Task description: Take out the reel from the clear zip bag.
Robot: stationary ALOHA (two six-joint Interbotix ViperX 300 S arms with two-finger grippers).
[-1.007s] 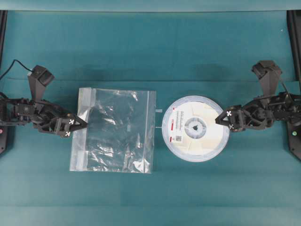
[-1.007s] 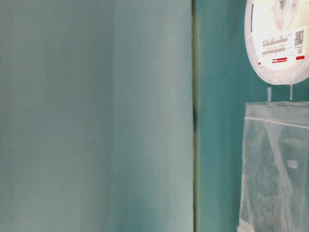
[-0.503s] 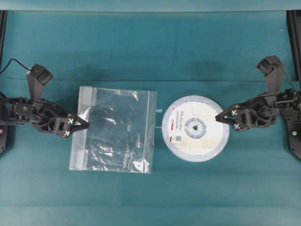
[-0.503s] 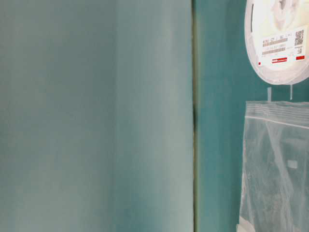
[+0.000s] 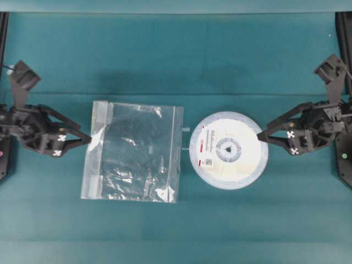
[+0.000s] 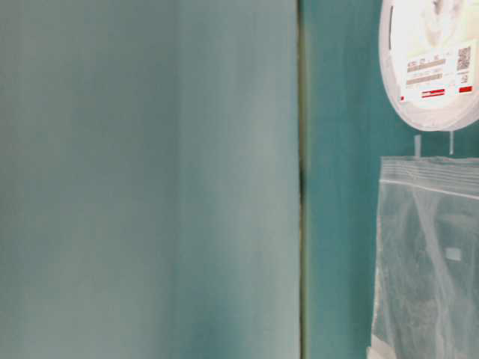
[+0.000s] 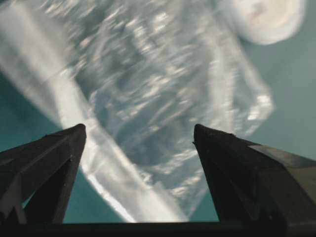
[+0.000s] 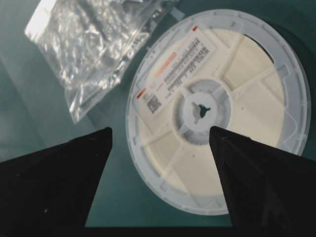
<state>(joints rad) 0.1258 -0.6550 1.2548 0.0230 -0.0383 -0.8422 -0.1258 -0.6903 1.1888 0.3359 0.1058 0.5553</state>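
The reel (image 5: 228, 149) lies flat on the teal table, label up, just right of the clear zip bag (image 5: 133, 151) and fully outside it. The bag lies flat and crinkled, its zip strip toward the reel. My left gripper (image 5: 88, 139) stands open at the bag's left edge with nothing between its fingers. My right gripper (image 5: 262, 137) stands open at the reel's right rim, also empty. The left wrist view shows the bag (image 7: 148, 94) below my open left gripper (image 7: 138, 129) and the reel (image 7: 266, 17) beyond. In the right wrist view, my right gripper (image 8: 160, 131) hangs over the reel (image 8: 237, 118), with the bag (image 8: 94, 44) beyond.
The teal table (image 5: 176, 66) stretches around both objects. Black frame parts stand at the left edge (image 5: 3, 159) and the right edge (image 5: 345, 165). In the table-level view, a blurred pale surface (image 6: 150, 179) fills the left half, and the reel (image 6: 430, 67) and bag (image 6: 430, 254) show at the right.
Both arms have drawn back outward, the left away from the bag's edge and the right away from over the reel. The left jaws opened a little wider. Reel and bag lie still.
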